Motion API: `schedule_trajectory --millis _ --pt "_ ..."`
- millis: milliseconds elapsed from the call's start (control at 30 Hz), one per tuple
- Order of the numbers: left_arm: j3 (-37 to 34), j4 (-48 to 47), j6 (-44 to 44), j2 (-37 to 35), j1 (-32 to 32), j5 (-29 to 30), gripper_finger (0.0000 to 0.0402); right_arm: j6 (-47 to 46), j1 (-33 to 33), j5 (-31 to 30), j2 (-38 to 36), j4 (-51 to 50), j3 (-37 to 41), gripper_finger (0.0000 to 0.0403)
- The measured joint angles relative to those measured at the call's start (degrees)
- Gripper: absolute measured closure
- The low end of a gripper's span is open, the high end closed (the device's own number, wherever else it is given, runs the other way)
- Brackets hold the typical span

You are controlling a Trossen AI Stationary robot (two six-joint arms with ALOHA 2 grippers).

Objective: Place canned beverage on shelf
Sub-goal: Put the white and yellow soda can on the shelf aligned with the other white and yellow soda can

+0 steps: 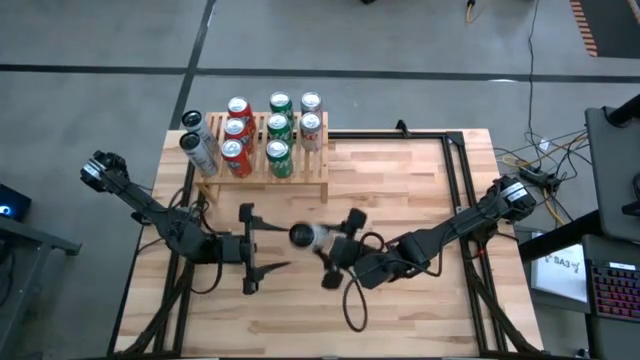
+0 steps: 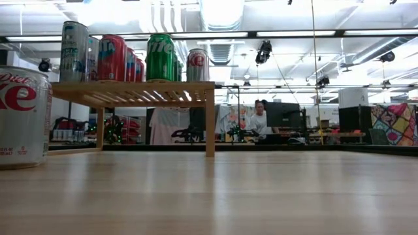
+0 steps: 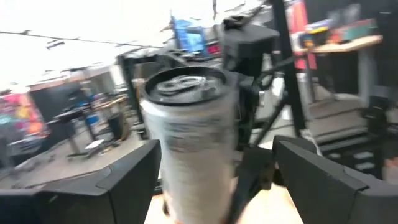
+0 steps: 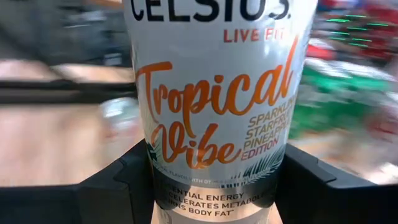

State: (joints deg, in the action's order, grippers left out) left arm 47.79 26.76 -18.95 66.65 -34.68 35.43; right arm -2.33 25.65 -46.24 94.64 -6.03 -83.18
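The tall white slim can with orange "Tropical Vibe" lettering (image 4: 217,106) is held in the air above mid-table, well short of the shelf, and it sits squarely between the fingers of the right gripper (image 1: 322,243), which press its sides and have it clasped low on the body. Facing it from the other side, the left gripper (image 1: 252,250) is spread wide, its fingers (image 3: 118,180) clear of the can on either side and holding nothing. I'd judge this to be a handover, with the right arm now in charge of the can. Beyond them, the low light-wood slatted shelf (image 1: 312,168) along the far edge already carries red, green and silver cans (image 1: 270,128), with bare slats left toward its near right end. Next, the left gripper would need to close on the can and the right one let it go.
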Motion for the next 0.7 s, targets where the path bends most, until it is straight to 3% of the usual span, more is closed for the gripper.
schedule_trajectory --millis 133,233,400,700 --pt "0.0 0.8 1.0 -0.2 0.2 4.2 0.01 -3.9 -0.1 -12.3 0.0 -1.8 0.0 0.0176" --pt "-0.2 5.0 2.5 1.4 0.5 6.1 0.01 -6.0 -0.2 -16.5 0.7 -2.6 0.0 0.0176" --pt "-0.3 11.8 2.1 5.7 0.7 13.0 0.01 -6.2 -0.3 -16.7 1.8 -2.7 0.1 0.0176" --pt "0.5 18.6 2.3 10.3 2.4 19.4 0.0099 -5.6 -0.3 -16.8 2.2 -2.7 0.1 0.0176"
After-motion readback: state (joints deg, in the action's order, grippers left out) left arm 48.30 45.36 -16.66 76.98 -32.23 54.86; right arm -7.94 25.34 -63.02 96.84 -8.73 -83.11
